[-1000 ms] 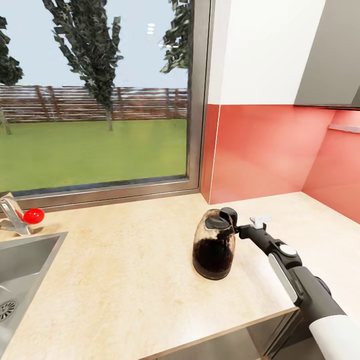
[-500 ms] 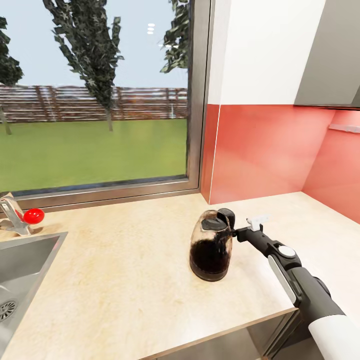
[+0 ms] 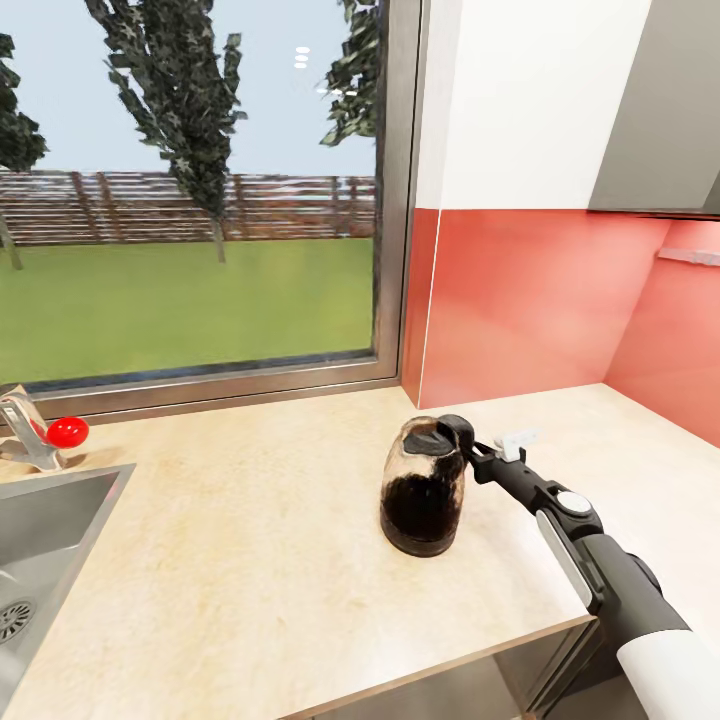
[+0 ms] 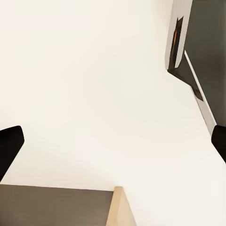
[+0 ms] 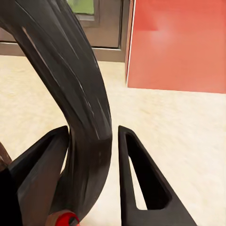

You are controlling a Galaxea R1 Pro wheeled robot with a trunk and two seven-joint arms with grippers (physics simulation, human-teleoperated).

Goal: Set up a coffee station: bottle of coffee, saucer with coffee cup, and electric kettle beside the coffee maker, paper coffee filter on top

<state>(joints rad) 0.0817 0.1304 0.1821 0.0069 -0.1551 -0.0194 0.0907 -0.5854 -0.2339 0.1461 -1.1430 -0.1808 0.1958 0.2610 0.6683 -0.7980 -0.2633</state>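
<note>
Right arm reaches forward over the kitchen countertop (image 3: 250,520), fingers (image 5: 141,183) clamping the electric kettle (image 3: 423,487) handle.

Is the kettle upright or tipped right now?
Roughly upright: the kettle stands base-down on the counter, lid on top, right gripper around its handle.

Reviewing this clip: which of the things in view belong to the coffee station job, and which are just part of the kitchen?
Part of the job:
- electric kettle, its handle between the right claw's fingers
- kitchen countertop it stands on

Just there:
- steel sink
- tap with red knob
- window
- red backsplash
</note>
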